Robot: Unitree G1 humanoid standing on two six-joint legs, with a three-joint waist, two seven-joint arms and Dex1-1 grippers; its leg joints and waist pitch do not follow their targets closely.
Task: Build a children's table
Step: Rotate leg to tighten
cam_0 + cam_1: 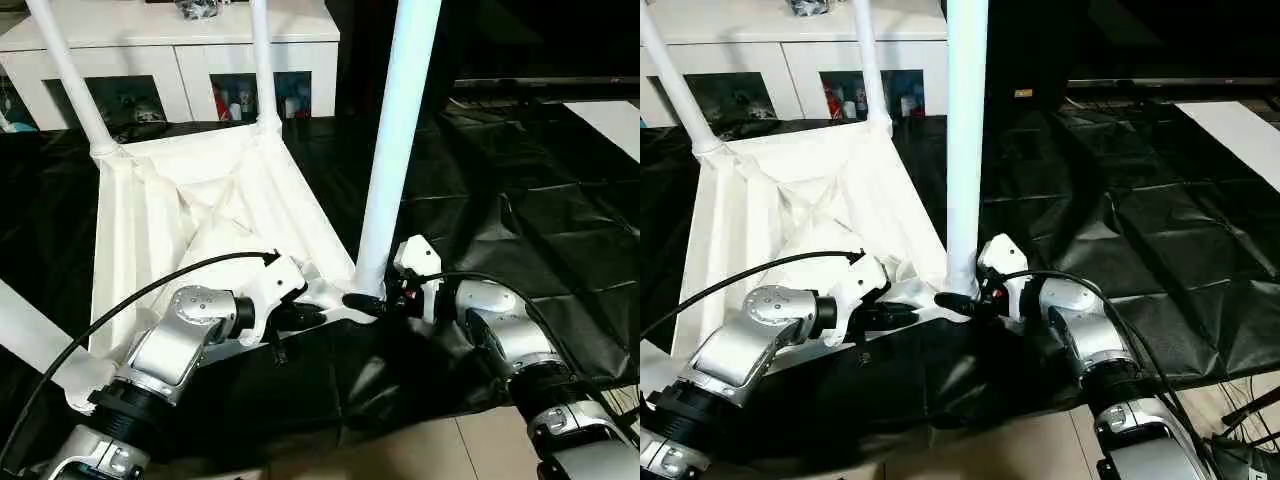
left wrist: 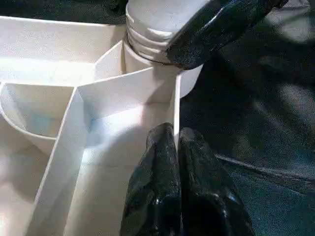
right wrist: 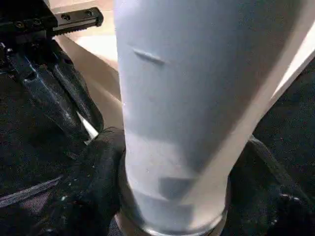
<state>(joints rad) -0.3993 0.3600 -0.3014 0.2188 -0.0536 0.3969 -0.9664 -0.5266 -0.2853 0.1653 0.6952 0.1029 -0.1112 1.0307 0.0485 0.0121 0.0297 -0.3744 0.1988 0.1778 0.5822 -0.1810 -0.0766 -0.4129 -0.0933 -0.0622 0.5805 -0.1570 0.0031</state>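
The white table top (image 1: 200,200) lies upside down on a black sheet, ribbed underside up. Two legs (image 1: 70,75) (image 1: 262,60) stand in its far corner sockets. A third leg (image 1: 395,140) stands upright in the near right socket. My right gripper (image 1: 368,300) is shut around that leg's base, one finger (image 3: 93,187) on each side. My left gripper (image 1: 310,313) is shut on the top's thin rim wall (image 2: 174,113) just beside that socket. A fourth leg (image 1: 25,330) slants off at the near left corner.
A white cabinet (image 1: 200,50) with glass doors stands behind the table. The black sheet (image 1: 520,200) spreads wide to the right, wrinkled. Tiled floor (image 1: 430,450) shows at the near edge. A black cable (image 1: 120,300) loops over my left forearm.
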